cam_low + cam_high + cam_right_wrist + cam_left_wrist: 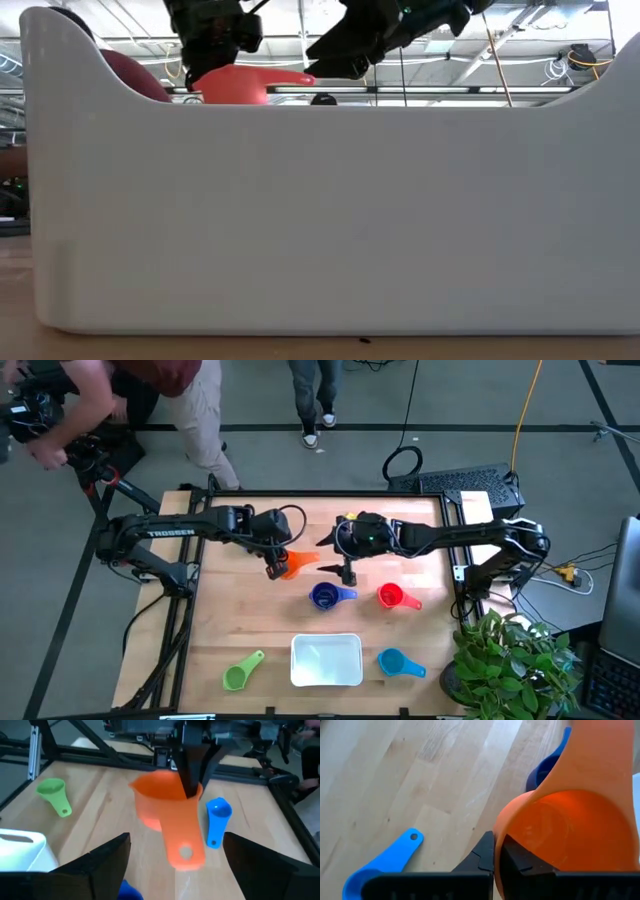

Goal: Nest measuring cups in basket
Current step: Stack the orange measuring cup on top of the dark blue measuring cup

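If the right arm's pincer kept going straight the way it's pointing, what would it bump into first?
Most likely the orange cup, held up by the left pincer dead ahead of the open right pincer; how far off it is stays unclear.

A light wooden butcher-block table [260,620] with a black metal frame is seen from above on a grey floor [60,550] marked with dark lines. A leafy green potted plant [515,660] is placed at the table's near right corner. Black cables [402,460] and a yellow cable [520,420] are trailed across the floor beyond the table. Two people [190,410] are partly shown at the far edge. From table height, ceiling pipes and bright strip lights [540,60] are visible.
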